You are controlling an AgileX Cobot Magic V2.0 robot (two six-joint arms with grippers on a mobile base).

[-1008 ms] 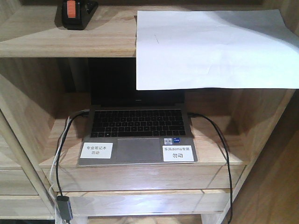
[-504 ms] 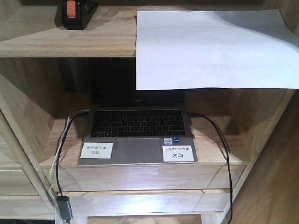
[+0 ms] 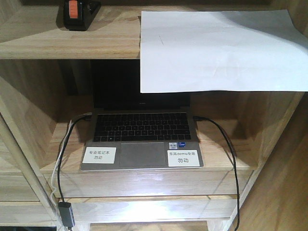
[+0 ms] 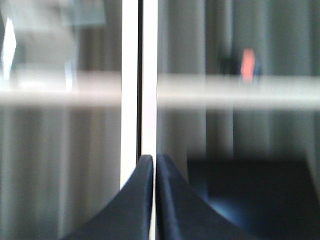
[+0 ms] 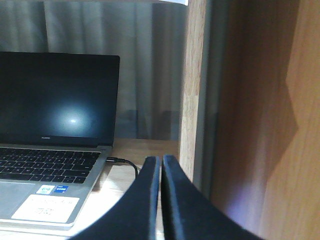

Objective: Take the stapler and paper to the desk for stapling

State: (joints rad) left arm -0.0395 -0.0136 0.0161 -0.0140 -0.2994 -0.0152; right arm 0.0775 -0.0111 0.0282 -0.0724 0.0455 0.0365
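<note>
Facing a wooden shelf (image 3: 57, 43). Spread on its top board at right, front edge hanging over and hiding part of the laptop (image 3: 142, 139) screen below: paper (image 3: 216, 48). Sitting at left rear of same board, well apart from paper: stapler (image 3: 77, 14). Closed tight, gripping nothing: left gripper (image 4: 154, 165), right gripper (image 5: 161, 165).

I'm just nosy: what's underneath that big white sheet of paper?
The paper lies on the upper shelf and overhangs its edge. Below sits an open laptop; the sheet hides its screen's upper right part.
</note>
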